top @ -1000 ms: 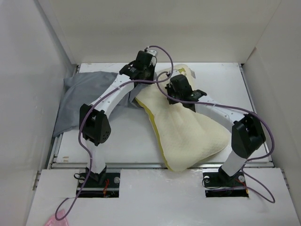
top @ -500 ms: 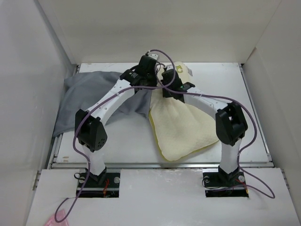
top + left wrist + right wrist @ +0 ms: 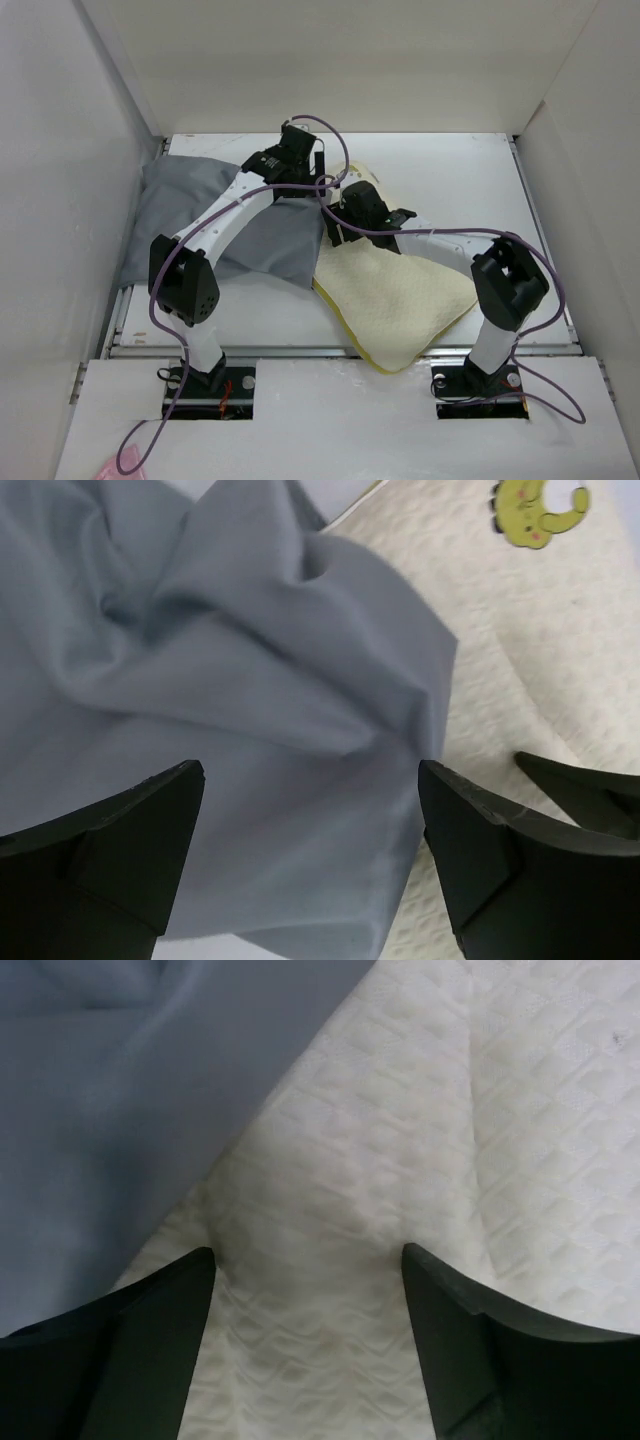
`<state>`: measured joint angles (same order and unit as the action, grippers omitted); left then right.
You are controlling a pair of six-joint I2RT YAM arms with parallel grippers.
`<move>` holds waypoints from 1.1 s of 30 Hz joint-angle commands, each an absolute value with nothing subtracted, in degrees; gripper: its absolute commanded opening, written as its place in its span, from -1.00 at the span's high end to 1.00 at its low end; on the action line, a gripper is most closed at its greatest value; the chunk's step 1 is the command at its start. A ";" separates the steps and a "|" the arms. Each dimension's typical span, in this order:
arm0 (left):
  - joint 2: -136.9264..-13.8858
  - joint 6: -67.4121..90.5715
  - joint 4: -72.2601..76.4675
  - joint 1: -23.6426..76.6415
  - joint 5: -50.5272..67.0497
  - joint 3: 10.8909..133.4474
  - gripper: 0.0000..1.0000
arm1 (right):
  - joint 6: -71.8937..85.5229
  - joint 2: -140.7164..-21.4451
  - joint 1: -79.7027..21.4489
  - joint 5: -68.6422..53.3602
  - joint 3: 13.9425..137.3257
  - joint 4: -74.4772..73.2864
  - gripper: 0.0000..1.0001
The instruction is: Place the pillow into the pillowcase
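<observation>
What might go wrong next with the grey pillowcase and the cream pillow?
The wrinkled grey fabric pillowcase overlaps the cream quilted pillow, no opening showing, with the left gripper and right gripper both open; pushing may just bunch it. The pillow's near corner overhangs the table edge and might slide off.

Robot lab cell, white panel walls (image 3: 330, 60), white table (image 3: 450, 170), two cabled arms (image 3: 228, 208)

The top external camera looked down from above and behind the arm bases, far enough off to take in the whole surface (image 3: 450, 170). Each wrist camera peered forward past its own claw, the left claw (image 3: 308, 780) and the right claw (image 3: 305, 1255), very close to the cloth. Both wrist views shared the edge where the pillowcase (image 3: 200, 680) met the pillow (image 3: 400, 1110).
</observation>
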<state>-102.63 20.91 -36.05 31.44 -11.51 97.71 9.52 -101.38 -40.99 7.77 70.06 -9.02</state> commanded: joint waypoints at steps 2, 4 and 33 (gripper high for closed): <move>-96.68 22.24 -34.72 29.02 -13.70 94.83 -0.80 | 5.63 -96.51 -41.22 9.40 70.48 -11.78 -0.69; -98.25 20.13 -34.72 26.73 -13.71 97.27 -0.89 | 5.62 -94.23 -40.00 9.40 70.49 -12.30 -0.74; -127.09 7.92 -37.09 21.45 3.86 127.78 1.00 | 13.36 -125.94 -20.39 -30.39 98.44 2.27 0.81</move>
